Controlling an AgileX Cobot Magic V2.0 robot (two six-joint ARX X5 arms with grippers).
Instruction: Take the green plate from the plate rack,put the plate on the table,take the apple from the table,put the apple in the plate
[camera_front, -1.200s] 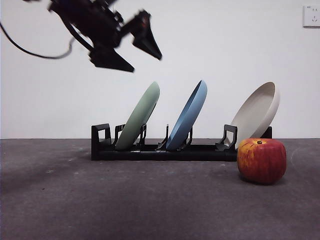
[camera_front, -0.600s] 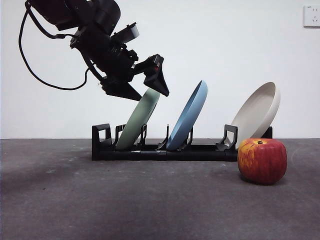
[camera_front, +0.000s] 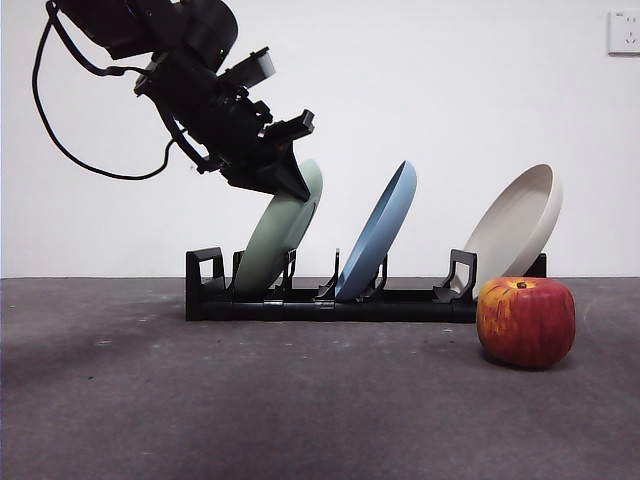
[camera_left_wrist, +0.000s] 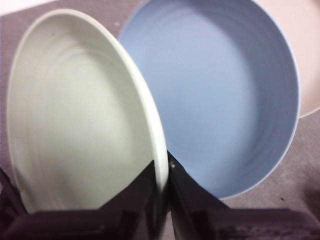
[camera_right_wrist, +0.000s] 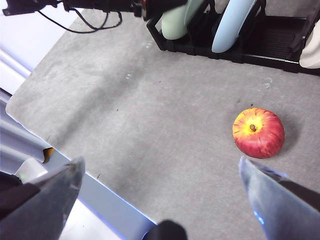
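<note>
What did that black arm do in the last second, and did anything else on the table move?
The left gripper swung down from high above the plate rack and closed its jaws on the top rim of the green plate, which has not left its slot. The blue plate, cream plate and apple stayed put.

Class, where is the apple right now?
In the front view the apple sits on the table at the right, just in front of the plate rack's end, below the cream plate; no claw is near it.
</note>
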